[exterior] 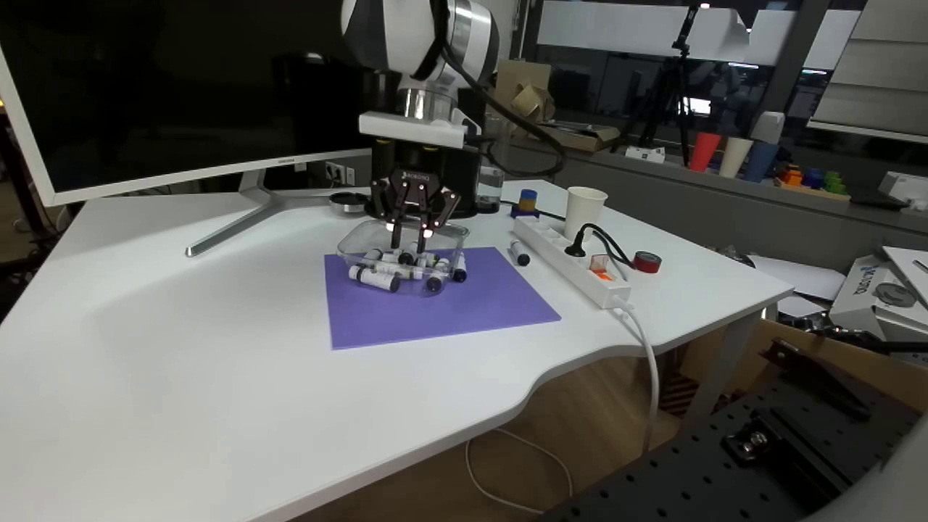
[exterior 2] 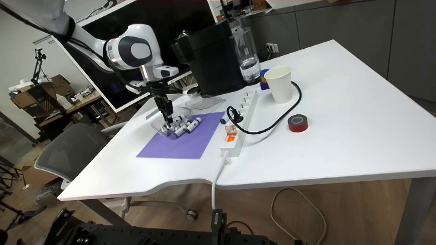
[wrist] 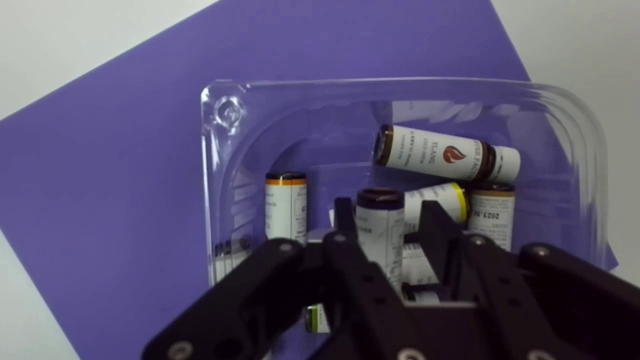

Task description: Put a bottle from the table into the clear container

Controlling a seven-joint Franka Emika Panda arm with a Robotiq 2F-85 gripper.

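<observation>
The pincer (exterior: 410,239) is spread apart with a bottle (wrist: 380,227) between its fingers (wrist: 345,215), in the clear box (wrist: 225,160) of bottles (wrist: 440,155), and another bottle (exterior: 519,252) lies on the surface (exterior: 217,348) near the power strip (exterior: 560,259).

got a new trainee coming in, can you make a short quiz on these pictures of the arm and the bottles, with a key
1. Open question: what colour is the sheet under the clear container?

2. True or false: every bottle lies inside the clear container.

3. Multiple choice: which is under the tool?
a) a paper cup
b) the clear container
c) a roll of tape

Key: 1 purple; 2 false, one bottle lies outside, beside the power strip; 3 b.
</observation>
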